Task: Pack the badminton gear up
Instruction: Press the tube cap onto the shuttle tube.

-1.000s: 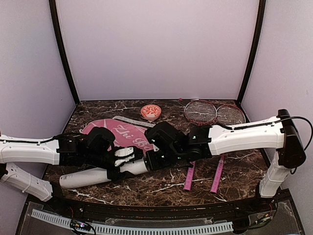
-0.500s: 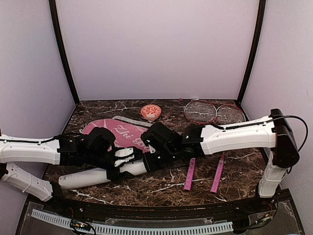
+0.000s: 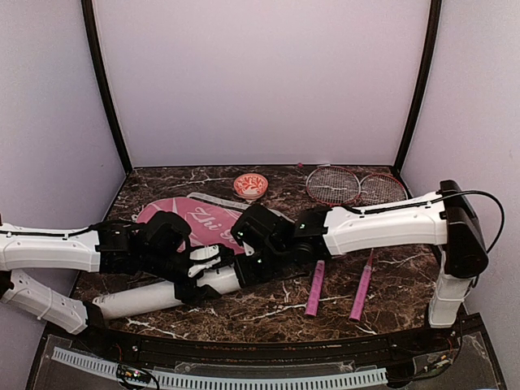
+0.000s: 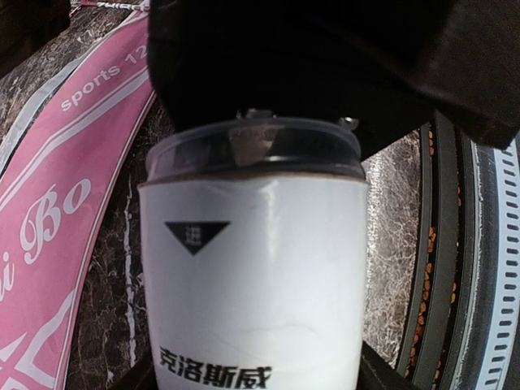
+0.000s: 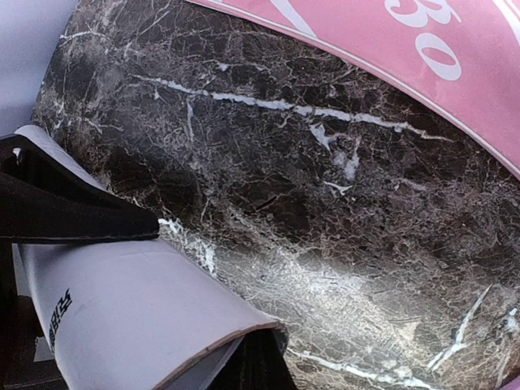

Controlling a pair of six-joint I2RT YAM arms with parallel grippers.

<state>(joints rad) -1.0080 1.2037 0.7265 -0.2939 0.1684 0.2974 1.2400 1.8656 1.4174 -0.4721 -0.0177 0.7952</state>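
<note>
The long white cardboard tube (image 3: 138,296) is being held sideways in the air above the dark marbled worktop (image 3: 268,313), near the front edge. It is running from near left towards the middle, just beside the near edge of the pink fabric racket cover lettered "Zhi Bo" (image 3: 199,221).

The left claw (image 3: 197,275) is gripping the tube close to its right end, its jaws standing wide around the barrel. In the left wrist view the tube (image 4: 252,276) is filling the space between the jaws. It is showing black printed characters and a smoky translucent cap (image 4: 256,150) on its end.

The right claw (image 3: 246,266) is reaching in from the right and pressing up against that capped end. Its jaws are pinched fully together, and whether anything is caught between them cannot be told.

The two red-framed rackets with pink handles (image 3: 333,185) are lying side by side at the right, their heads pointing to the far edge. The small red-and-white patterned bowl (image 3: 250,186) is sitting at the far middle, apart from the cover.
</note>
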